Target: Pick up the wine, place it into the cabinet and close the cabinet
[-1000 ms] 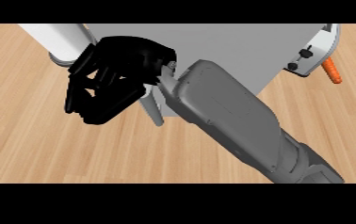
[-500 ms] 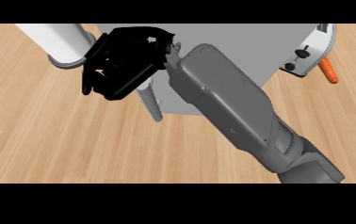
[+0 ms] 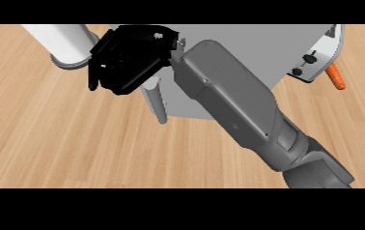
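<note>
No wine bottle shows; it may sit hidden inside the grey box-shaped cabinet (image 3: 278, 50) at twelve o'clock. As glass it would likely handle heavy, rigid, slick and breakable, and be best held round its body. The cabinet's thin grey door (image 3: 158, 101) stands ajar, and the black right hand (image 3: 132, 60) lies against it at eleven o'clock; I cannot tell whether it is spread or curled.

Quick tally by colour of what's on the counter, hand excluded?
White: 1, the cylinder
Grey: 1, the cabinet
White with black knobs: 1, the appliance
Orange: 1, a small object
Total: 4
</note>
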Tool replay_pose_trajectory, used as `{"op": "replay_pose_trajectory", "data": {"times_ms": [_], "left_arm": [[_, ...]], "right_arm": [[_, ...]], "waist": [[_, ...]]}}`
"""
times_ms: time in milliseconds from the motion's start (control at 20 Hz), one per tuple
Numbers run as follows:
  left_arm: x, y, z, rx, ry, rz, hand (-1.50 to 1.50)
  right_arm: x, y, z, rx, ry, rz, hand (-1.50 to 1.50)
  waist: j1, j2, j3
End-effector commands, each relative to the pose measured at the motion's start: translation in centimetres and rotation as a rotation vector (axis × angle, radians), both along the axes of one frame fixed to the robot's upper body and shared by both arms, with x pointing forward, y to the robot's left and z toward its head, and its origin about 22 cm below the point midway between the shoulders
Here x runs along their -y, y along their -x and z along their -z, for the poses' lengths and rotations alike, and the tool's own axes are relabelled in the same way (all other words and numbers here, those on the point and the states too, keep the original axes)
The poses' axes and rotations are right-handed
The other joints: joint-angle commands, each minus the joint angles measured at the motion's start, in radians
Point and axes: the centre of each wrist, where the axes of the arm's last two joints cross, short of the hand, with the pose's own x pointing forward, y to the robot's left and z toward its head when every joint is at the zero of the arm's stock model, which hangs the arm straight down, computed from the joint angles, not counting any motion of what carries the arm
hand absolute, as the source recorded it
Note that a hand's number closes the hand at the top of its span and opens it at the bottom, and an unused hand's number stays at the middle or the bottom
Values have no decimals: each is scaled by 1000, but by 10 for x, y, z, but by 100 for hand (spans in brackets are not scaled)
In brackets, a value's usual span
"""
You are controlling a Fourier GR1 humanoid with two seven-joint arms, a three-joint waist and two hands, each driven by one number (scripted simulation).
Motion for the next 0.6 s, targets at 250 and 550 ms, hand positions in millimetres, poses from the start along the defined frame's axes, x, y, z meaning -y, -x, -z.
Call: {"op": "replay_pose_trajectory", "data": {"times_ms": [250,550], "left_arm": [[0,-1,-1,44,8,11,-150],[5,-12,-12,28,-24,62,-150]], "right_arm": [[80,-44,-5,40,-98,431,150],[68,-43,-4,64,-134,479,150]], "waist": [[-34,32,20],[-47,36,22]]}}
